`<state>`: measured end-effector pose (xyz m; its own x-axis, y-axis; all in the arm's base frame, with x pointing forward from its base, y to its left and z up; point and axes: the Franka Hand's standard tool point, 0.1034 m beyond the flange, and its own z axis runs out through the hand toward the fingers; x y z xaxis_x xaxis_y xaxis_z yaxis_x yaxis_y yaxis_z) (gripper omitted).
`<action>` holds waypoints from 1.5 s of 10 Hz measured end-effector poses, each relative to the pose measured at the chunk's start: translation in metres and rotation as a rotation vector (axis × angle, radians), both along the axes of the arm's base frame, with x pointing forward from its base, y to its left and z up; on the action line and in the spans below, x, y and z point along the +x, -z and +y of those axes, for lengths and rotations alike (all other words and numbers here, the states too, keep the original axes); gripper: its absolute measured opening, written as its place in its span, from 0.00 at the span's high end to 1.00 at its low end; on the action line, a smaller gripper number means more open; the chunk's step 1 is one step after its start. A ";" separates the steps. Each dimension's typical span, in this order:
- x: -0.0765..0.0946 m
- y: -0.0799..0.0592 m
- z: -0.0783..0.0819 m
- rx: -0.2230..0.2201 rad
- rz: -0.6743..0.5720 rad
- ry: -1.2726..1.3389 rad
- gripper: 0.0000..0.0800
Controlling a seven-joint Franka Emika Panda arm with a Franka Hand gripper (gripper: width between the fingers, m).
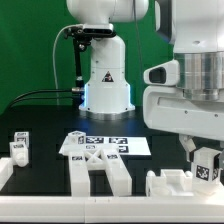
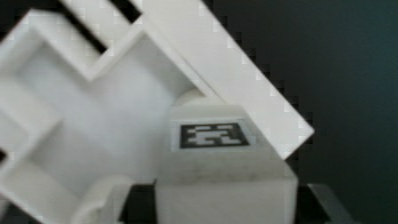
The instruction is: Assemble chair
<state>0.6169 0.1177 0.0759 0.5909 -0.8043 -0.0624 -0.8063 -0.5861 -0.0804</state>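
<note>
White plastic fills the wrist view: a chunky leg piece [image 2: 217,165] with a black-and-white square tag on its face stands between the two fingers of the gripper [image 1: 204,165], whose dark inner edges show on either side of it. The jaws are partly drawn in around this piece, but I cannot tell whether the pads actually press on it. Behind it lies an open tray-like part with raised walls with a long flat bar [image 2: 214,50] beside it. In the exterior view the gripper hangs low at the exterior view's right, with the tagged piece under it, just above a blocky chair part [image 1: 172,184] on the black table [image 1: 45,185]. A two-pronged chair part [image 1: 100,172] lies near the marker board [image 1: 105,145]. Some small pieces [image 1: 20,150] sit well apart at the exterior view's left.
</note>
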 end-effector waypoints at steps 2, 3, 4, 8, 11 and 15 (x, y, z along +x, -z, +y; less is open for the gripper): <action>-0.001 0.002 -0.003 0.055 0.026 0.363 0.64; -0.001 0.002 -0.005 0.073 0.040 0.454 0.64; -0.001 0.002 -0.005 0.074 0.044 0.485 0.64; 0.001 0.000 -0.005 0.059 0.028 0.301 0.41; 0.001 0.000 0.005 0.030 -0.020 -0.128 0.20; 0.003 -0.003 0.000 -0.038 -0.072 -0.730 0.19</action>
